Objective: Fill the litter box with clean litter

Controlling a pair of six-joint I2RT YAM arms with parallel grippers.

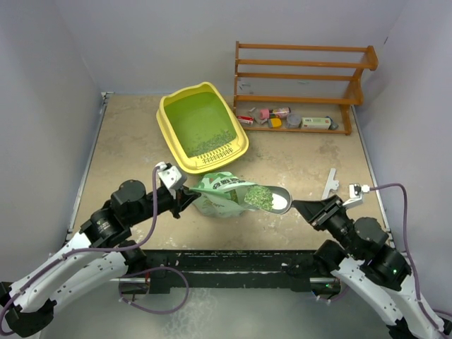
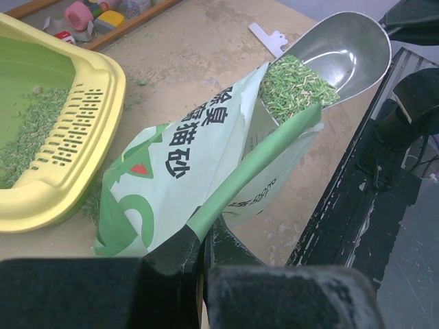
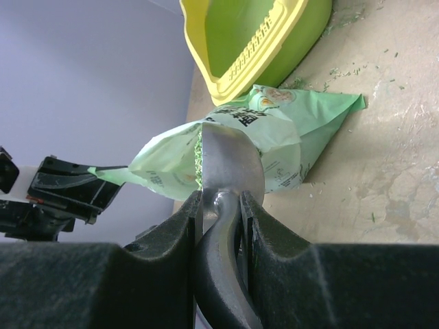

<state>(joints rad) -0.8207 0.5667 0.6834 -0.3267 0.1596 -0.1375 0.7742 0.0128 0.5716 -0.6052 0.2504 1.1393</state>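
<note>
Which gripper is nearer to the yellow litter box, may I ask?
Left. The left gripper, shut on the litter bag, is close in front of the litter box; the right gripper, gripping the metal scoop, is farther right.

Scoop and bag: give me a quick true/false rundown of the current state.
1. Left end effector pinches the bag. True.
2. Right end effector is empty. False: it grips the scoop by its handle.
3. The scoop carries litter. True.
4. The box has no litter yet. False: some lies on its floor.
5. The bag lies inside the box. False: it is on the table, beside the box.
</note>
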